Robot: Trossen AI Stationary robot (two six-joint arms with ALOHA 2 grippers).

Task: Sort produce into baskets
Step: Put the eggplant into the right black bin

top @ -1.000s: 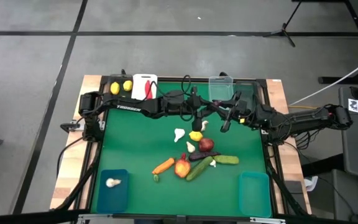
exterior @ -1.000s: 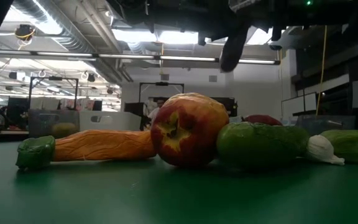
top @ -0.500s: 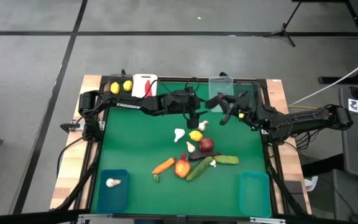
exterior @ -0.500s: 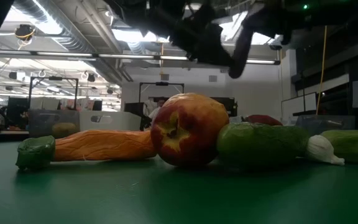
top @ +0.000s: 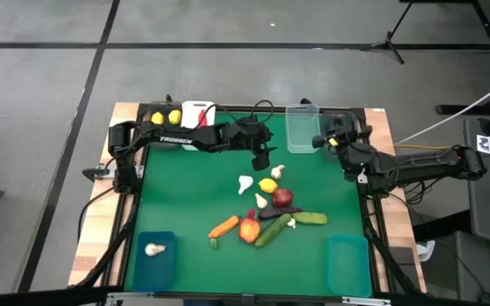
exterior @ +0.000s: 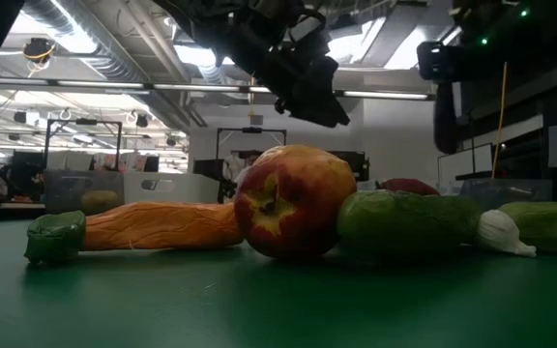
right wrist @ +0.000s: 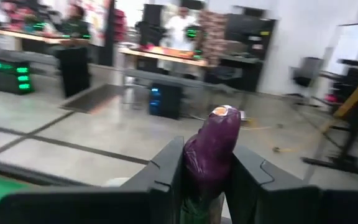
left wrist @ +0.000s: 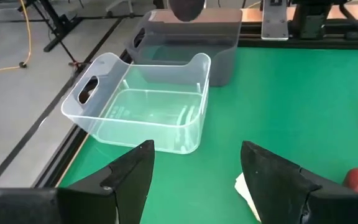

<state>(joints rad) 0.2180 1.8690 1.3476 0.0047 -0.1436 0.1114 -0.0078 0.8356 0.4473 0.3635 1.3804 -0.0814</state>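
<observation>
Right gripper (right wrist: 207, 177): clenched on a dark purple toy eggplant (right wrist: 213, 143), held above the far right of the green table (top: 185, 212), beside the clear plastic bin (top: 300, 129).

Left gripper (left wrist: 194, 165): fingers parted, grasping nothing, raised over the table's far middle near the clear bin.

Loose produce, table centre: white garlic bulb (top: 245, 183), yellow lemon (top: 267, 185), round red fruit (top: 282, 198), second dark eggplant (top: 275, 212), two green cucumbers (top: 310, 218), red-yellow apple (exterior: 293, 201), orange carrot (exterior: 158, 226).

Bins: white bin (top: 197, 115) at the far edge holds a red chili; two lemons (top: 166, 118) lie in the dark bin beside it; near-left teal bin (top: 153, 257) holds one garlic bulb; near-right teal bin (top: 348, 263).
</observation>
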